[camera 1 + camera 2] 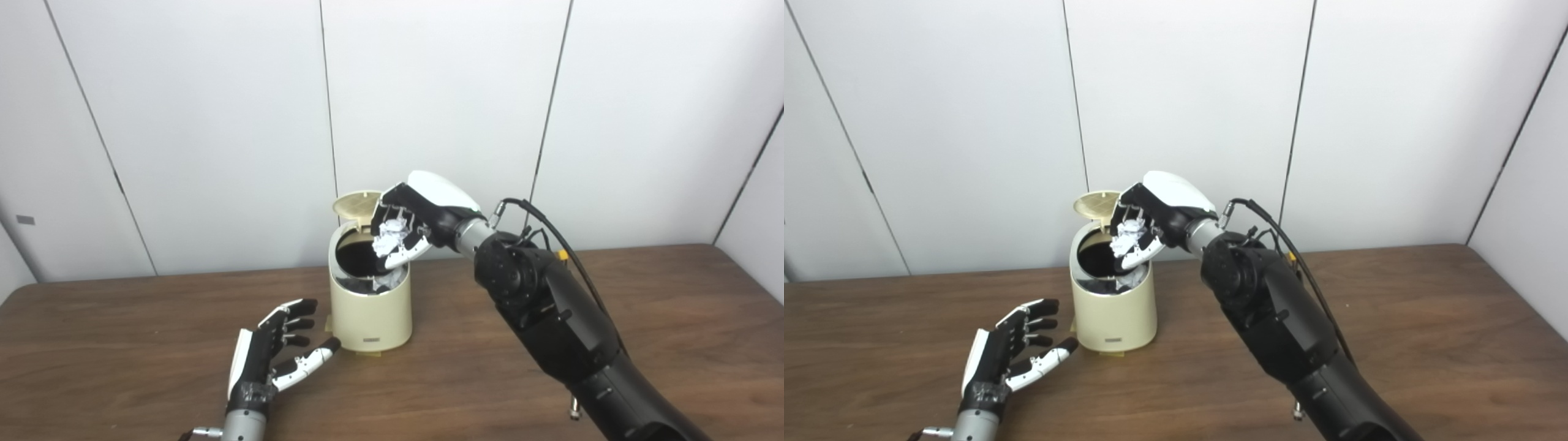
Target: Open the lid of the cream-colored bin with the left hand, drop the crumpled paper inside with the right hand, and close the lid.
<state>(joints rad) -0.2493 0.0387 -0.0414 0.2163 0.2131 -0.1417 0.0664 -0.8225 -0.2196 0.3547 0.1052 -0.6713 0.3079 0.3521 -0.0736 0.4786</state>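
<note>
The cream-colored bin point(370, 312) stands on the wooden table with its round lid point(355, 203) tipped up at the back, so the dark opening shows. My right hand point(416, 223) hovers just above the bin's right rim, fingers curled down, shut on the crumpled white paper point(389, 236). The white crumpled paper is mirrored in the shiny front inside rim of the bin. My left hand point(272, 352) is open with fingers spread, empty, low over the table just left of the bin's base, not touching it.
The brown wooden table point(122, 343) stretches left and right of the bin. A white panelled wall point(441, 92) stands close behind the bin. My right forearm point(551, 318) crosses the table's right middle.
</note>
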